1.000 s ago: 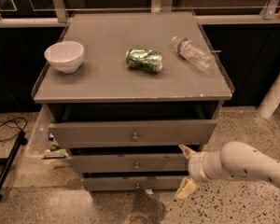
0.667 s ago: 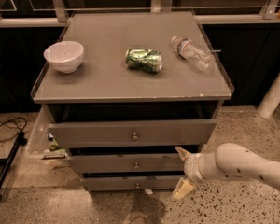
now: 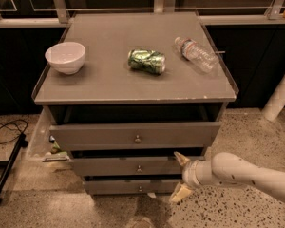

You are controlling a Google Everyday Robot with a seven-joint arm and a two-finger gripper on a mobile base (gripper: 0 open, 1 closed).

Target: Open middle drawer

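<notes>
The two-finger gripper (image 3: pixel 179 176) on the white arm sits at the right end of the middle drawer (image 3: pixel 109 166), its cream fingers spread apart and holding nothing. That low grey drawer with a small round metal knob (image 3: pixel 139 168) lies under a taller grey top drawer (image 3: pixel 95 136) and over a narrower grey bottom drawer (image 3: pixel 114 186). Higher above it, the grey cabinet top (image 3: pixel 109 82) carries a white ceramic bowl (image 3: pixel 65 57), a crushed green can (image 3: pixel 147 61) and a clear plastic bottle (image 3: pixel 195 54).
</notes>
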